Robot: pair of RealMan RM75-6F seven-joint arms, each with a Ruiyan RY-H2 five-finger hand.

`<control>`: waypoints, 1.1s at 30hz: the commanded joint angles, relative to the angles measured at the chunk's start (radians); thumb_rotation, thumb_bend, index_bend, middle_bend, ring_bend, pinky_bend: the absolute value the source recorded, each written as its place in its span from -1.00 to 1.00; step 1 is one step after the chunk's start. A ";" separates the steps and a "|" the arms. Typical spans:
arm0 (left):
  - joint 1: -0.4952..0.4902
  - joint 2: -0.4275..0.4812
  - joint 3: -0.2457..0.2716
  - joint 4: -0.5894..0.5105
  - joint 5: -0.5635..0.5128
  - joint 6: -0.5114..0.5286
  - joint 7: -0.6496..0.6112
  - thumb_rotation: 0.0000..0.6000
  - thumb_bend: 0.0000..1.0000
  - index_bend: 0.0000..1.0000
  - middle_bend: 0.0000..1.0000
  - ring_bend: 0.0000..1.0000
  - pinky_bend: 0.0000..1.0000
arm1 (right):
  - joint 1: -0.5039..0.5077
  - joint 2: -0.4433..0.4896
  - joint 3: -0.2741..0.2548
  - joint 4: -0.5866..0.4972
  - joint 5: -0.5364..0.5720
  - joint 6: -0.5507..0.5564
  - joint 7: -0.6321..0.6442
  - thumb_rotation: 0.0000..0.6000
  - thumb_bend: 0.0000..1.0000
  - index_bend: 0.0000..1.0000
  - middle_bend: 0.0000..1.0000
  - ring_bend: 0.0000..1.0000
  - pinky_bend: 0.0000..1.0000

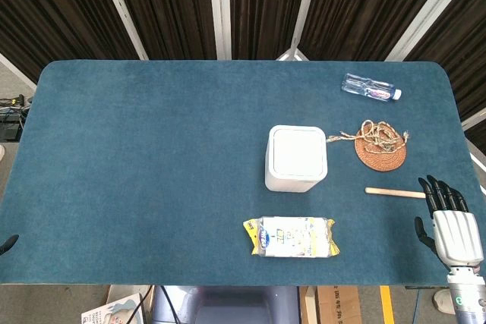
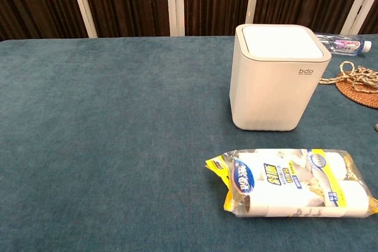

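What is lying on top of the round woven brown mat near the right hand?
A tangled length of tan rope lies on the round woven brown mat, covering its upper part. What the mat looks like under the rope is hidden. The right hand is apart from both.

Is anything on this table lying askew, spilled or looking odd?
Nothing is spilled or visibly damaged. Two small oddities: the water bottle lies on its side near the far right edge, and a tangled rope sits loosely on the round woven mat, one end trailing off toward the white bin.
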 commanded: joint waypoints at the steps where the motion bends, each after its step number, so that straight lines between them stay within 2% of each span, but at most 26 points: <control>1: 0.000 0.000 0.000 0.000 0.002 0.001 0.000 1.00 -0.67 -0.64 -0.91 -1.00 -1.00 | 0.000 -0.001 0.000 0.001 0.002 -0.001 -0.002 1.00 -0.06 -0.83 -0.82 -0.80 -0.71; 17: -0.003 -0.011 -0.011 0.014 0.009 0.018 -0.003 1.00 -0.67 -0.64 -0.90 -1.00 -1.00 | 0.001 0.002 -0.002 0.002 0.003 -0.007 0.006 1.00 -0.06 -0.83 -0.82 -0.76 -0.71; 24: 0.006 -0.015 -0.004 0.023 0.022 0.035 -0.014 1.00 -0.67 -0.64 -0.90 -1.00 -1.00 | 0.000 0.008 -0.008 -0.006 -0.019 0.001 0.030 1.00 -0.06 -0.83 -0.64 -0.60 -0.67; 26: 0.007 -0.014 -0.005 0.021 0.017 0.035 -0.015 1.00 -0.67 -0.64 -0.90 -1.00 -1.00 | 0.002 0.010 -0.011 -0.012 -0.033 0.004 0.042 1.00 -0.06 -0.83 -0.50 -0.46 -0.56; 28: 0.008 -0.012 -0.005 0.019 0.013 0.032 -0.016 1.00 -0.67 -0.64 -0.90 -1.00 -1.00 | 0.004 0.015 -0.014 -0.020 -0.055 0.013 0.057 1.00 -0.06 -0.83 -0.30 -0.23 -0.34; 30: 0.007 -0.012 -0.006 0.017 0.011 0.030 -0.015 1.00 -0.67 -0.64 -0.90 -1.00 -1.00 | 0.010 0.020 -0.015 -0.025 -0.075 0.017 0.073 1.00 -0.06 -0.83 -0.04 0.08 0.01; 33: 0.004 -0.012 -0.007 0.016 0.009 0.025 -0.010 1.00 -0.67 -0.64 -0.90 -1.00 -1.00 | 0.032 0.039 -0.007 -0.041 -0.103 0.009 0.090 1.00 0.00 -0.83 0.32 0.45 0.41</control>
